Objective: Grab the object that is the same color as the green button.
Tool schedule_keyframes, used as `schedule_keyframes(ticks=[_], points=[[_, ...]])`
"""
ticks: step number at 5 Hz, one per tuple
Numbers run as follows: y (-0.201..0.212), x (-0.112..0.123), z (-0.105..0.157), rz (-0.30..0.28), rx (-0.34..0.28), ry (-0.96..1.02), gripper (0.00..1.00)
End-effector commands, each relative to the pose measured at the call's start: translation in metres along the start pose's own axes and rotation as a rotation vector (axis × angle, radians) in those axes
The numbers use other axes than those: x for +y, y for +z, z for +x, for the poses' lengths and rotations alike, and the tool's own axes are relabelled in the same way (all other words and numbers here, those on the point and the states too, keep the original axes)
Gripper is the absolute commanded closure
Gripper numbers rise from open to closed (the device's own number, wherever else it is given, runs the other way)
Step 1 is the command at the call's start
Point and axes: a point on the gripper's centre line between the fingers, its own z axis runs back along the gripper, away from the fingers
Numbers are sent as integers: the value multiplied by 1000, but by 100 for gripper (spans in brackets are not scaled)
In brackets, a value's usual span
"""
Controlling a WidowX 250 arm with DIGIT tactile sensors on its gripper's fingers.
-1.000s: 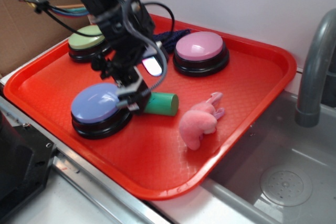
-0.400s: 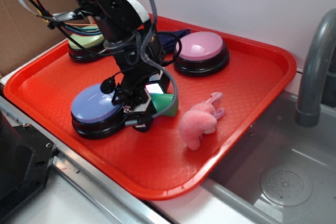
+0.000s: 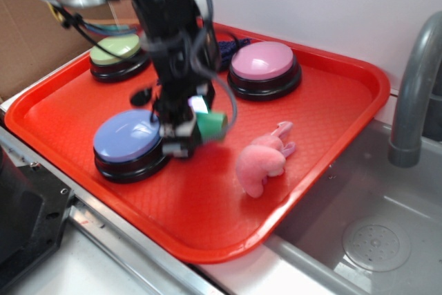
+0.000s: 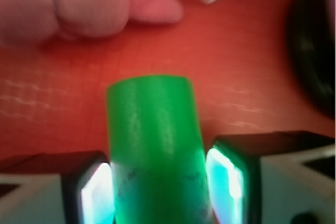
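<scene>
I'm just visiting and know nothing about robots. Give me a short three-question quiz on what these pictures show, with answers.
1. True or false: the gripper has its two fingers on either side of the green cylinder.
2. Which button lies nearest the cylinder in the exterior view? A) the green button B) the pink button C) the blue button
3. Fill in: the soft pink toy lies on the red ____, beside the sink.

Key:
1. True; the wrist view shows a finger pad against each side of it.
2. C
3. tray
</scene>
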Motion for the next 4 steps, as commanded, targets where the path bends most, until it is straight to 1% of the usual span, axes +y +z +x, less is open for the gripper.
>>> schedule_keyframes(ticks=[1, 2, 3, 4], points=[[88, 39, -14, 96, -8, 489, 100], [106, 54, -47, 102, 34, 740, 100], [115, 56, -73, 114, 55, 976, 100], [117, 58, -75, 71, 101, 1030, 100]])
